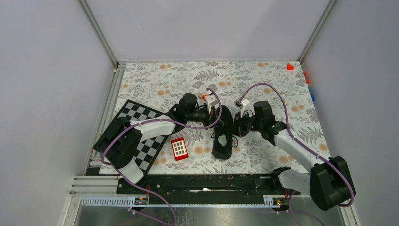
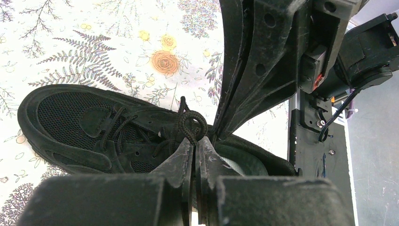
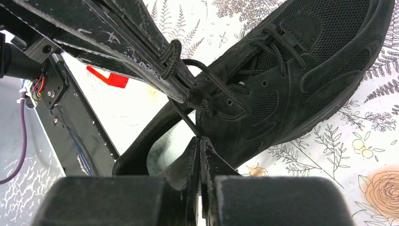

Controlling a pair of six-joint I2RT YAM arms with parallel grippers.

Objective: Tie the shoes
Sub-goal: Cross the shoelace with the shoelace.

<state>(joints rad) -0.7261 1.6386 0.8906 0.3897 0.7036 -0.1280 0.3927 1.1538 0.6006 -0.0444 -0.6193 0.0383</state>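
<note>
The left gripper [image 2: 194, 141] is pressing its jaws together on a loop of the thin black laces [image 3: 207, 101] right at its tips, while the right gripper [image 3: 200, 140] is pinching shut on a strand running from the knot into its tips. The all-black low-top mesh sneaker [image 1: 222, 146] is lying on the fern-printed tablecloth [image 1: 155, 80], between the two and just beneath their meeting tips.

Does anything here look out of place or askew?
The checkered board lies skewed to the floral cloth, its left corner reaching over the side rail. The sneaker stands upright; nothing looks spilled or damaged.
</note>
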